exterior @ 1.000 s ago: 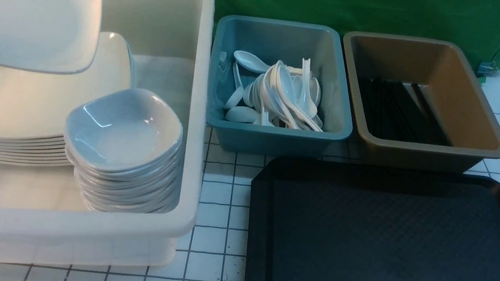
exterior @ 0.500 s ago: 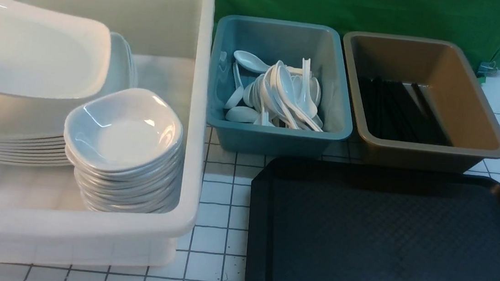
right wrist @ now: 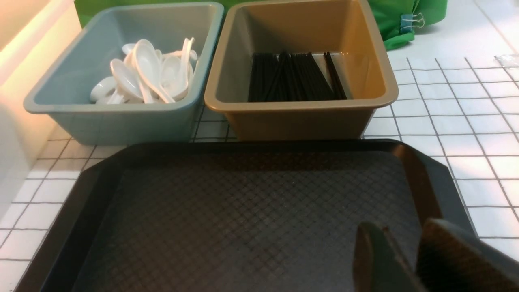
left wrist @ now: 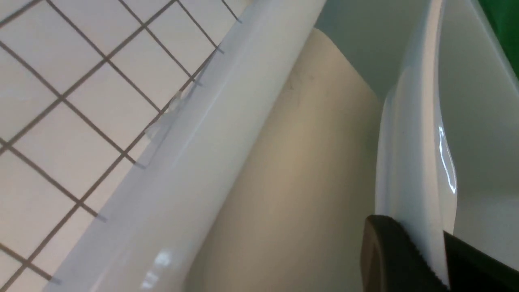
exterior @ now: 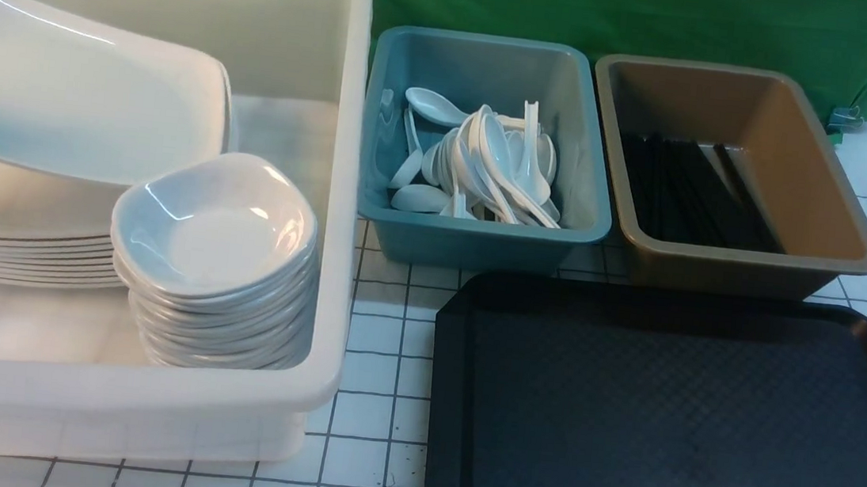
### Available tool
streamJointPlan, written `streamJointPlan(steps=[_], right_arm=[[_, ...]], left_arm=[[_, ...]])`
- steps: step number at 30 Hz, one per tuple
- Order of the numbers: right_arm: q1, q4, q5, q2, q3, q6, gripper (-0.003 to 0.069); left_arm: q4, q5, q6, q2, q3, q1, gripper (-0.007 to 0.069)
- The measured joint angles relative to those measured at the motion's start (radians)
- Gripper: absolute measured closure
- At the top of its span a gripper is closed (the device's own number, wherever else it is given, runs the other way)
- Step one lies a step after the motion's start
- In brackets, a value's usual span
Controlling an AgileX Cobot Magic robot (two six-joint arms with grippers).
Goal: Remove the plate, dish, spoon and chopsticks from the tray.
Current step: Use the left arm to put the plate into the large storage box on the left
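Front view: the black tray at lower right is bare, so I judge clearing nearly done. The plate hangs tilted at upper left, over the plate stack inside the white tub. In the wrist view my left gripper has its jaws clamped on the plate's rim. Spoons sit in the teal tub, chopsticks in the brown tub. Left to do: lower plate, release. Right gripper hovers over the tray, jaws slightly apart, holding nothing.
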State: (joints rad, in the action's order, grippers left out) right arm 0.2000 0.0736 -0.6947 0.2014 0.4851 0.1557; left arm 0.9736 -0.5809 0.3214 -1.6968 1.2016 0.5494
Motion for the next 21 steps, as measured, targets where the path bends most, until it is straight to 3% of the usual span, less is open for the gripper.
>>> streamJointPlan(steps=[7, 13, 17, 21], right_arm=[[0.000, 0.000, 0.000, 0.000, 0.000, 0.000, 0.0482], [0.000, 0.000, -0.011, 0.000, 0.000, 0.000, 0.0486], [0.000, 0.000, -0.072, 0.010, 0.003, -0.011, 0.0548], [0.000, 0.000, -0.177, 0.058, 0.082, -0.147, 0.0645]], left_arm=[[-0.158, 0.021, -0.039, -0.001, 0.000, -0.004, 0.0473], [-0.217, -0.031, -0.041, -0.001, 0.000, -0.004, 0.0300], [-0.230, -0.101, -0.041, -0.001, 0.000, -0.004, 0.0242], [-0.245, -0.226, -0.043, -0.001, 0.021, -0.004, 0.0258]])
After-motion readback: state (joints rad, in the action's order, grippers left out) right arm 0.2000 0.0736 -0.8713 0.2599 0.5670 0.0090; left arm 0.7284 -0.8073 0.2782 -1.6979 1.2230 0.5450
